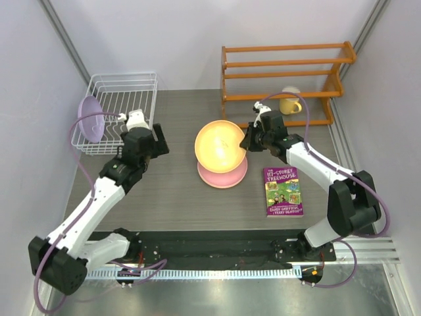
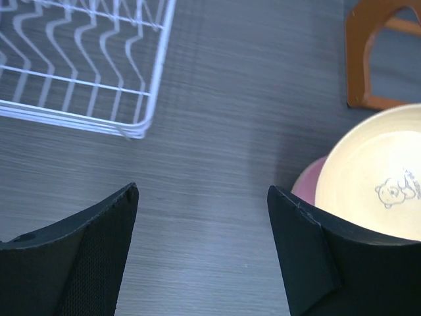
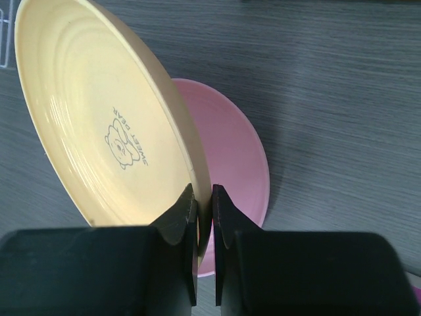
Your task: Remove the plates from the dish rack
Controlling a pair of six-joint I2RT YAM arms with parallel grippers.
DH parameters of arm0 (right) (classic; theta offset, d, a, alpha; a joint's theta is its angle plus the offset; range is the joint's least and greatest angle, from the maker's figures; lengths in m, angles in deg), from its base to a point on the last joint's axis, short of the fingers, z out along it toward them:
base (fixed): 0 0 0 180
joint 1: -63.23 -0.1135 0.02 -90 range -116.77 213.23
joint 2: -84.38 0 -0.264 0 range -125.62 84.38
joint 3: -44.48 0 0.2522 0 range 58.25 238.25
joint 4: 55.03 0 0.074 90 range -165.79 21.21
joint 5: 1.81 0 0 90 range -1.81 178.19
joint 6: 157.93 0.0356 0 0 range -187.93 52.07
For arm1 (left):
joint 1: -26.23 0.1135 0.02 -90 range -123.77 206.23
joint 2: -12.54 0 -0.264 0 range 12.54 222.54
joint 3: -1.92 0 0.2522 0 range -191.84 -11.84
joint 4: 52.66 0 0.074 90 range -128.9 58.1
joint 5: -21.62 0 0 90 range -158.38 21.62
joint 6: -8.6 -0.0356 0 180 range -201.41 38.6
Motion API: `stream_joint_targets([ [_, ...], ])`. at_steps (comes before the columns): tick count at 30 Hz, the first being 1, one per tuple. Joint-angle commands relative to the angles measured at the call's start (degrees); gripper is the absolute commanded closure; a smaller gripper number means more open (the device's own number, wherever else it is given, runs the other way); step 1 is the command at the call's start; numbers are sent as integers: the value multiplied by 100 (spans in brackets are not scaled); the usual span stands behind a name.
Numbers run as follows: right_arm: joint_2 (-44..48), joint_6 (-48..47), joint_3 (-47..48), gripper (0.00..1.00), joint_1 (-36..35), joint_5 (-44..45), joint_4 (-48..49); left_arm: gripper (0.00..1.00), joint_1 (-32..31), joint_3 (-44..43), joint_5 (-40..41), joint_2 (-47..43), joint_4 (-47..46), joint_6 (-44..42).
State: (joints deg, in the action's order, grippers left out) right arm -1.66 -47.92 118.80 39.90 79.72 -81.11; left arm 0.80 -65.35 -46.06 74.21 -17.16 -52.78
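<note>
A: Right tool (image 3: 204, 197)?
B: Clamped on the yellow plate (image 3: 85, 99), tilted above the pink plate (image 3: 240, 164) on the bench (image 3: 342, 99).
A: Left tool (image 2: 202, 197)?
B: Spread wide, holding nothing, beside the rack (image 1: 122, 108). A lavender plate (image 1: 90, 118) sits at the rack's left edge.

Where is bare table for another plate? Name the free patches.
Bare grey tabletop lies between the white wire dish rack and the orange wooden shelf rack, and on the near side of the flat pink plate, left of the purple book. Crowded: the centre, where the right fingers pinch the tilted yellow plate.
</note>
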Motion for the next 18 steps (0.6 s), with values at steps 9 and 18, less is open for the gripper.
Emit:
stream_joint_targets([
  [9,-686,249,361,99,206,-857,-174,13,-6,596,2019,-1122,-679,-1068],
  [18,-1002,302,448,71,241,-1034,-306,1,47,633,3515,-667,-2031,-2343],
])
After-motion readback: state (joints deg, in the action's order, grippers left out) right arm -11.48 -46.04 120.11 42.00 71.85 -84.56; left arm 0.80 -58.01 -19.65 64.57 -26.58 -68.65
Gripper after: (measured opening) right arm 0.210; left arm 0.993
